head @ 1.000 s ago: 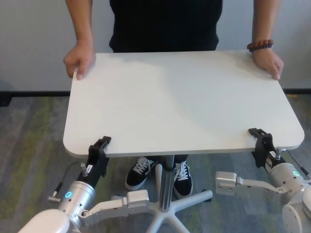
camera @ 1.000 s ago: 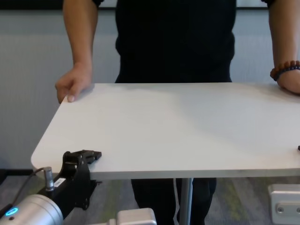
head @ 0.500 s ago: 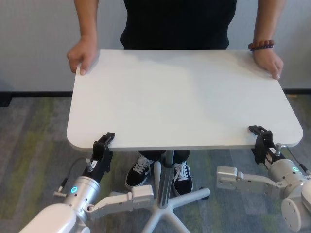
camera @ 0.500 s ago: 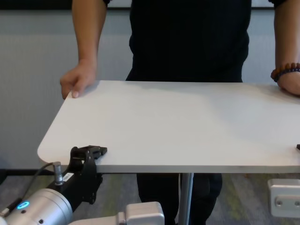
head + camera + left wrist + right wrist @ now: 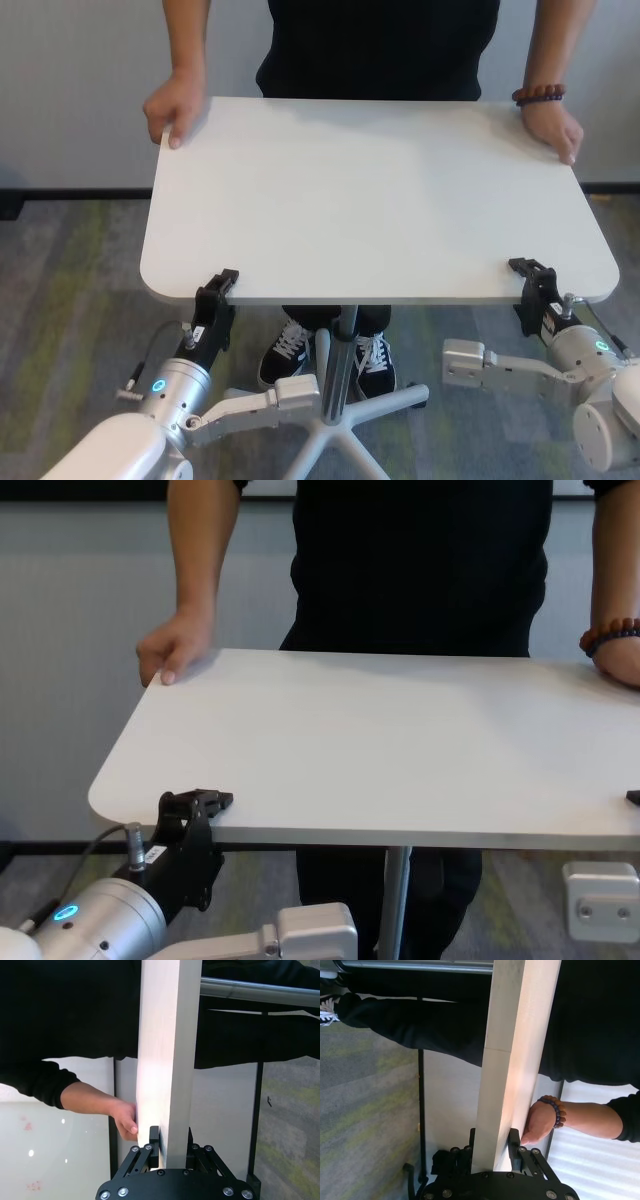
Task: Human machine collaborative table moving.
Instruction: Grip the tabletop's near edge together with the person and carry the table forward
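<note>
The table (image 5: 380,195), a plain matte white rectangular top with rounded corners and a thin edge, is seen in the middle of the scene on a slim grey metal leg (image 5: 344,355) that ends in a white star-shaped base (image 5: 340,425). Its far edge is held by the human (image 5: 380,45), who stands just beyond it in a black shirt: one hand (image 5: 172,105) is wrapped over the far left corner, and the other hand (image 5: 552,128), with a bead bracelet (image 5: 537,95) on its wrist, is laid on the far right corner. The near edge is taken by the machine at both ends. The left gripper (image 5: 215,292) is clamped on the near edge close to the left corner, with black fingers (image 5: 154,1140) pressed against the top and underside of the board. The right gripper (image 5: 530,278) is clamped likewise on the near edge close to the right corner, its fingers (image 5: 513,1142) closed tight against both faces. Open grey and green carpet (image 5: 70,280) is seen to the left and right of the table and under it, while a pale wall (image 5: 70,90) with a dark skirting stands behind the human. Black sneakers (image 5: 290,355) are visible beneath the top, beside the leg.
</note>
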`<state>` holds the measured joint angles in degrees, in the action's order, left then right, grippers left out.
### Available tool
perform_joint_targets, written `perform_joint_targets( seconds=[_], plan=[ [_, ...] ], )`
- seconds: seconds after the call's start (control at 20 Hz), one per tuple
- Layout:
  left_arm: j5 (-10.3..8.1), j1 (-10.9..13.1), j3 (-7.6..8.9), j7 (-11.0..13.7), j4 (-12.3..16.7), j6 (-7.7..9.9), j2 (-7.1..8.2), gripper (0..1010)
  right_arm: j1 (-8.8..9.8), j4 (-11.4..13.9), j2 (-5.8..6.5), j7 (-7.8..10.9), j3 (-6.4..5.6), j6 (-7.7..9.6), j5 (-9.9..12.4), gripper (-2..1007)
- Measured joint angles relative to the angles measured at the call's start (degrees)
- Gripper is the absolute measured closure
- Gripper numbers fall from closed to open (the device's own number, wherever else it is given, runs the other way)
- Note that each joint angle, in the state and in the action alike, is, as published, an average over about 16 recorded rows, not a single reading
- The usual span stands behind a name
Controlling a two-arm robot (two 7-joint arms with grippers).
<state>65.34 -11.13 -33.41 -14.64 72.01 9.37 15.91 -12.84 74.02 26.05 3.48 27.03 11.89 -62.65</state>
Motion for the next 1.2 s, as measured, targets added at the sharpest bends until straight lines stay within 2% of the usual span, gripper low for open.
perform_joint_targets(
  seconds=[1.2],
  plan=[
    [-0.71, -1.80, -1.42, -2.26, -6.40, -0.57, -2.05, 733, -2.50, -7.76, -2.03, -2.96, 1.92, -1.15, 1.46, 687]
  ],
)
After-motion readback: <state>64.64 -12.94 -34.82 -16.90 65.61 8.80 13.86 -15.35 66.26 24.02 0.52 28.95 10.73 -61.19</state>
